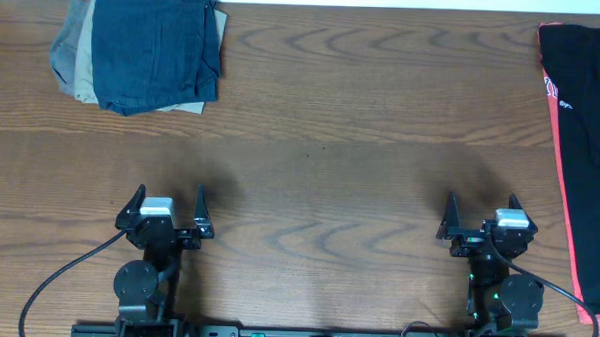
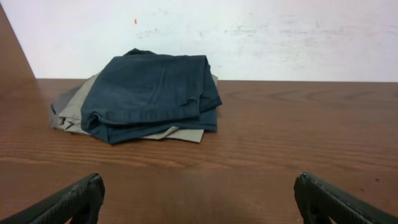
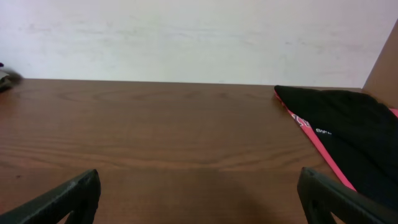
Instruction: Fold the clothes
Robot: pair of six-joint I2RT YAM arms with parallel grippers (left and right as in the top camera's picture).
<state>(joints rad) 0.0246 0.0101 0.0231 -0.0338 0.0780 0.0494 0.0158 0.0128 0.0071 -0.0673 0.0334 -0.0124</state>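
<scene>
The dark navy-blue shorts [image 1: 154, 45] lie folded on top of a pile at the table's far left corner. They also show in the left wrist view [image 2: 152, 93]. My left gripper [image 1: 167, 202] is open and empty near the front edge, well short of the pile; its fingers frame bare wood in the left wrist view [image 2: 199, 196]. My right gripper [image 1: 482, 213] is open and empty at the front right, and its wrist view shows its fingers [image 3: 199, 196] over bare wood.
Tan folded shorts [image 1: 78, 66] and a grey garment lie under the navy shorts. A black garment with a red-pink side stripe [image 1: 587, 128] lies along the right edge, also in the right wrist view [image 3: 348, 130]. A white wall stands behind the table.
</scene>
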